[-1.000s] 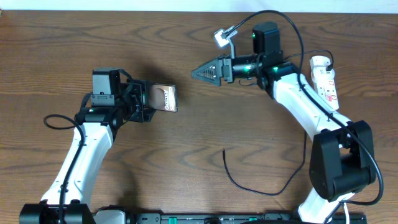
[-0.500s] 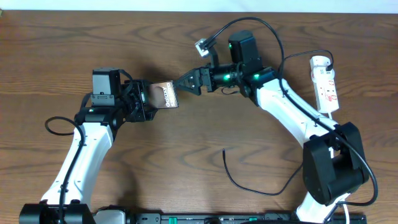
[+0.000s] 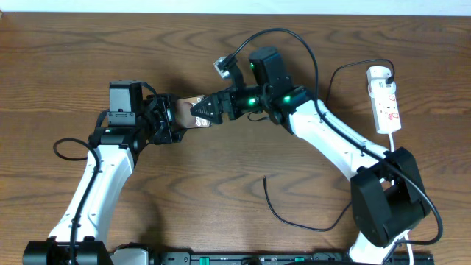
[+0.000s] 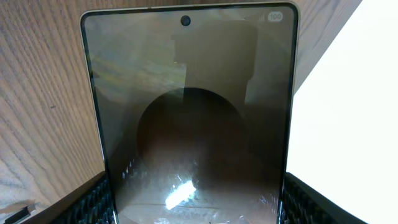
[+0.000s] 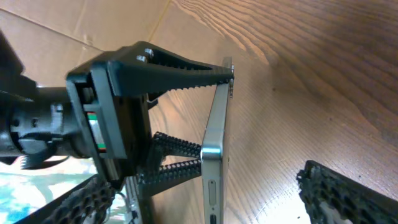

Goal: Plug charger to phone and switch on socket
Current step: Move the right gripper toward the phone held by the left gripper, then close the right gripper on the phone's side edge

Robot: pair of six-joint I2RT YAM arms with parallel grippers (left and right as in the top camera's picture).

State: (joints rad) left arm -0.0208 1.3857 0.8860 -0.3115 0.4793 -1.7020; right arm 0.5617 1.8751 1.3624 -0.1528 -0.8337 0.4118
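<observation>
phone [image 3: 185, 110] close before right hand [image 3: 196, 112], bare table [image 3: 235, 165] around

The phone [image 3: 190, 103] is sitting left of centre, raised off the bench [image 3: 221, 191] between the fingers of the left gripper [image 3: 175, 118]. The right gripper [image 3: 199, 112] is hovering just beside the phone's right end. The socket [image 3: 385, 99] is lying at the far right edge, and the charger [image 3: 278, 216] is lying near, right of centre.

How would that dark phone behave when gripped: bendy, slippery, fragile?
Probably stiff: the phone looks perfectly flat in the left end effector. Likely slippery: its glossy face shows reflections. Possibly fragile, being thin.
</observation>
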